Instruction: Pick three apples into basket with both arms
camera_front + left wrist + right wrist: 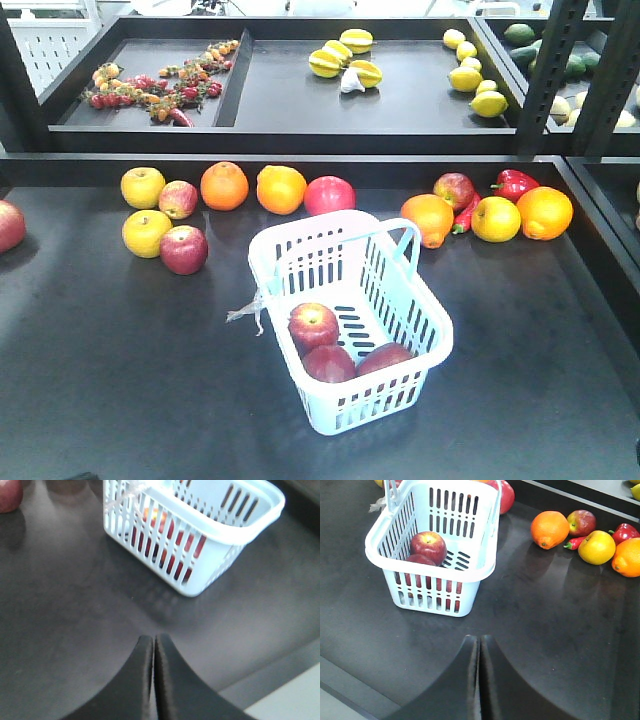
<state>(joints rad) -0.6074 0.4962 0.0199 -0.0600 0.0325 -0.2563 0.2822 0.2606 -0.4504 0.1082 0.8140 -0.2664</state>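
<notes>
The basket (400,300) sits at the lower centre of the front view on the dark table (120,380); its long axis runs on a diagonal from the upper left of the frame to the lower right, 1 short end pointing toward the row of loose fruit, the other toward the bottom edge; its hoop handle (385,232) arches across the far end, and a clear tag (247,310) trails from its left rim onto the table. 3 apples lie inside, bunched at the near end: 1 (313,325) upright with its stem dimple facing up, 2 more (329,364) (385,357) in front of it, touching each other.

In the right wrist view the basket (470,575) fills the upper left, with 1 apple (428,546) showing above the rim and others red behind the slots; the right gripper (480,680) is at the bottom centre, its 2 black fingers pressed together with only a thin seam between them, pinching nothing, well apart from the basket.

In the left wrist view the basket (215,555) is at the upper centre, red visible through its slots; the left gripper (153,680) is at the bottom centre, likewise pressed together and bare.

Along the upper part of the front view lie oranges (224,185), yellow apples (143,187) and a red pepper (516,184).
</notes>
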